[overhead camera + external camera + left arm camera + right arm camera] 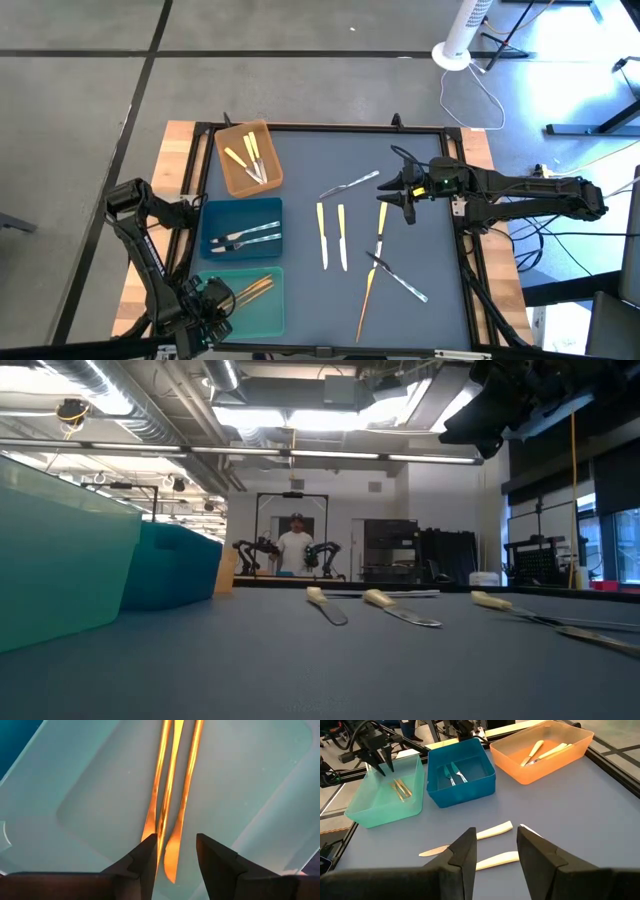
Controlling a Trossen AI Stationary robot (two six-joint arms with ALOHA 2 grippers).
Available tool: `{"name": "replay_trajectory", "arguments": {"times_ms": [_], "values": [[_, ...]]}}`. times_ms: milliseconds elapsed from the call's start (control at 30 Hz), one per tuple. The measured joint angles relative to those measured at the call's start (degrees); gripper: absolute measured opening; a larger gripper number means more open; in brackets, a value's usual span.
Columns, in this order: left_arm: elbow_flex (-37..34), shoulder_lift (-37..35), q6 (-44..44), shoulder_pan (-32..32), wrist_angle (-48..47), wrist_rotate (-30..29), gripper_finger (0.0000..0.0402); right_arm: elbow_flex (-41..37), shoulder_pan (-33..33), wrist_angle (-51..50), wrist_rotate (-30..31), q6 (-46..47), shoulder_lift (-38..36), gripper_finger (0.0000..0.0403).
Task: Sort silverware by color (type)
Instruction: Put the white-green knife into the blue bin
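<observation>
The left gripper point(174, 857) hangs over the teal tray point(262, 312), fingers apart, holding nothing; three gold utensils point(170, 795) lie in that tray just below it. The right gripper point(495, 847), fingers apart and empty, hovers well away from the tray, above two yellow-handled knives point(332, 235) on the mat.

We see bright ceiling strip lights point(330, 415) glaring at the low view's top, the near translucent teal plastic tray point(60, 560) blurred at left.

Three trays point(243, 226) line the table's point(420, 300) left side; loose silverware point(341, 237) lies centre-right.
</observation>
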Motion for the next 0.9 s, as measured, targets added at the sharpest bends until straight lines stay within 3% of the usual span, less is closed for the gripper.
{"name": "replay_trajectory", "arguments": {"times_ms": [400,567,733,900], "values": [[0.32,0.0,2.0,0.28,4.44,-3.29,0.013,0.0,0.0,-0.02,0.0,0.0,0.02,0.0129],[3.04,0.0,2.91,1.72,4.77,-9.11,0.013,0.0,0.0,-0.02,-0.01,0.0,0.02,0.0129],[6.63,0.0,12.72,4.61,4.92,-15.71,0.013,-0.01,0.0,-0.02,0.0,-0.03,0.02,0.0129],[8.5,0.0,23.88,9.61,5.78,-17.75,0.013,0.0,0.0,0.0,-0.02,-2.76,0.02,0.0129]]}}
